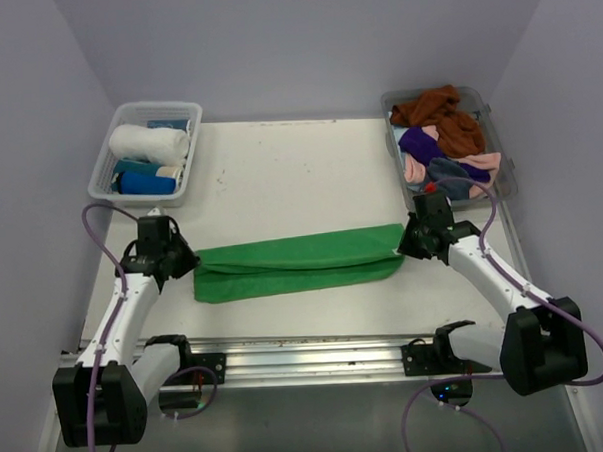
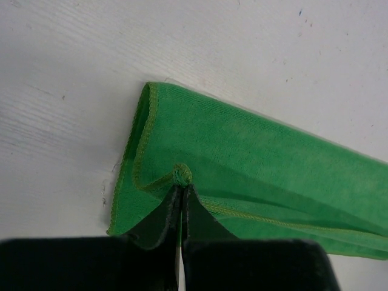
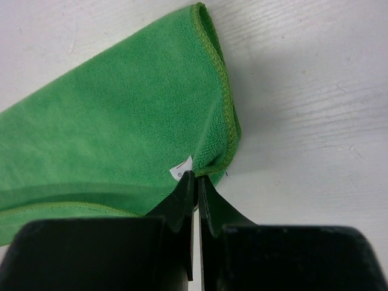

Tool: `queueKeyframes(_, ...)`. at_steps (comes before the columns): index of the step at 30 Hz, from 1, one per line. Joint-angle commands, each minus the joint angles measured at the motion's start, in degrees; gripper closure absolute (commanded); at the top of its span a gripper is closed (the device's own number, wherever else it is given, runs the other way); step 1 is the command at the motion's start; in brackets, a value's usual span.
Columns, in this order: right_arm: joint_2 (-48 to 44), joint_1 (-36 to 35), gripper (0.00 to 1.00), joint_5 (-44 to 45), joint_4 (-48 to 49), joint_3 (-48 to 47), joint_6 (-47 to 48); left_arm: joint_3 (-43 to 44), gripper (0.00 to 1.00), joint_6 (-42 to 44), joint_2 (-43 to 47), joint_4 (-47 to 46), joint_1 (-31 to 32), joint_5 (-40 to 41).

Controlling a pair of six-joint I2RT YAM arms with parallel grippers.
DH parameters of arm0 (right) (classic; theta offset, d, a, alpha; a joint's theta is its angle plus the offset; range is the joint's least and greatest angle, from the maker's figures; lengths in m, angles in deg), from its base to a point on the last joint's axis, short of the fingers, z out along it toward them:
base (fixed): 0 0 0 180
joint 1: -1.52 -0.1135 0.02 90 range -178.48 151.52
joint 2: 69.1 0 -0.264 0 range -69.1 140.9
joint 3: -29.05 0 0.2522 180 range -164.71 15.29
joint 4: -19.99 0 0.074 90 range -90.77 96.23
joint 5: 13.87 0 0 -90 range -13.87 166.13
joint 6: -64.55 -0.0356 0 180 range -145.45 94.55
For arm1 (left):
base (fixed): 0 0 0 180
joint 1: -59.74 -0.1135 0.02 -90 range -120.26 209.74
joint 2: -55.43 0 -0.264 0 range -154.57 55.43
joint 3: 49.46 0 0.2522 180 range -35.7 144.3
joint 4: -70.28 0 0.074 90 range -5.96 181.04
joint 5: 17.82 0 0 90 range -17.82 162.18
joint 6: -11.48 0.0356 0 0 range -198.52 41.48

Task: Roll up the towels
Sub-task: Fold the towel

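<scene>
A bright green towel (image 1: 298, 262) lies folded into a long band across the middle of the table. My left gripper (image 1: 186, 261) is shut on its left end, pinching a stitched corner (image 2: 180, 176). At the band's right end my right gripper (image 1: 406, 244) is shut on the hem next to a small white label (image 3: 181, 170). A rolled white towel (image 1: 149, 143) and blue ones (image 1: 146, 181) sit in the white basket (image 1: 192, 131) at the back left. Rust-brown (image 1: 439, 112), purple (image 1: 420, 141), pink (image 1: 415, 171) and slate grey (image 1: 457, 171) towels are heaped in the clear tub (image 1: 506, 172) at the back right.
Walls close in on three sides of the white table (image 1: 289, 176). A metal rail (image 1: 307, 356) with the arm bases runs along the near edge.
</scene>
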Motion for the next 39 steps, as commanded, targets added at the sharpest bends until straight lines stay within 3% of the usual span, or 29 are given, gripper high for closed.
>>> queueKeyframes(1,-0.9,0.2,1.0,1.8,-0.2,1.2,-0.2,-1.4,1.0,-2.4,1.5,-1.2,-0.5,-0.9)
queueKeyframes(3,-1.1,0.2,1.0,2.5,-0.4,1.9,-0.1,-2.0,0.77,-3.7,1.5,0.0,-0.5,-0.7)
queueKeyframes(4,-1.1,0.2,0.85,2.5,-0.4,2.1,-0.1,-2.1,0.53,-4.1,1.7,0.5,-0.4,-0.5)
queueKeyframes(5,-1.1,0.2,0.76,2.3,-0.3,2.2,-0.1,-1.6,0.4,-4.4,1.8,1.5,-0.5,-0.3)
queueKeyframes(6,-1.4,0.3,0.67,2.0,-0.4,2.1,-0.1,-1.1,0.3,-4.4,2.3,1.9,-0.4,-0.1)
queueKeyframes(7,-1.5,0.2,0.54,2.1,-0.4,2.0,0.1,-0.4,0.27,-4.4,2.7,2.0,-0.5,0.6)
queueKeyframes(8,-1.7,0.2,0.53,2.1,-0.4,1.4,0.4,1.6,0.25,-4.3,3.1,2.5,-0.5,1.1)
queueKeyframes(12,-2.9,0.2,0.51,2.0,-0.6,-0.5,1.0,6.1,0.26,-2.7,2.9,2.0,-0.5,1.7)
queueKeyframes(16,-3.0,0.1,0.58,1.2,1.4,-1.5,1.5,6.4,0.4,-1.4,-0.7,-1.0,-0.4,-4.8)
queueKeyframes(19,-0.8,-0.8,0.62,-2.7,3.5,-2.4,2.1,4.9,0.44,-1.9,-3.5,-5.2,0.1,-10.4)
queueKeyframes(22,4.8,-5.0,0.63,-3.3,3.5,-4.9,2.7,4.5,0.44,-2.7,-7.0,-7.1,0.5,-11.1)
queueKeyframes(26,12.4,-6.1,0.61,-3.9,3.9,-6.5,2.8,4.0,0.45,-2.0,-12.5,-5.7,2.4,-12.6)
queueKeyframes(30,14.4,-6.1,0.6,-7.5,5.0,-4.6,3.1,3.2,0.46,-1.1,-14.4,-2.6,2.4,-14.2)
queueKeyframes(39,8.6,-7.0,0.6,-9.7,2.7,0.5,2.8,-0.7,0.49,-1.4,-12.7,2.7,2.4,-15.2)
